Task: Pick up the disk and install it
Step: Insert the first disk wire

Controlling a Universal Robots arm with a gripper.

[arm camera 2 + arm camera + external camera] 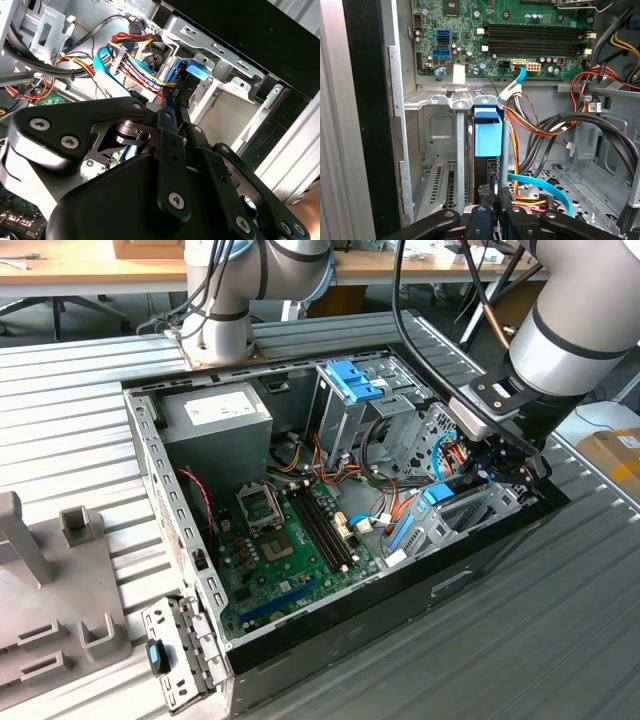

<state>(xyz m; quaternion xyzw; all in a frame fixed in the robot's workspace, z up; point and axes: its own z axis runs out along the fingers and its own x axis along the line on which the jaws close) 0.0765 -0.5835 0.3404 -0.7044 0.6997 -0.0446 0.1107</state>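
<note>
Fingers (172, 112) of the gripper (497, 468) were seen closed together at the edge of the disk (486, 135), which stood on edge in a slot of the drive bay (437, 102) inside the open computer case (160, 470), beside the motherboard (290, 540).

Bundled cables (540, 125) crowding the bay beside the disk (487, 137); open room above the motherboard (290, 540).

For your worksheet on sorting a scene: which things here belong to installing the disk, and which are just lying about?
Part of the job:
- the disk, blue-railed, standing in the drive bay
- the gripper, at the disk's end

Just there:
- motherboard
- power supply
- blue cage latch
- grey fixture beside the case
</note>
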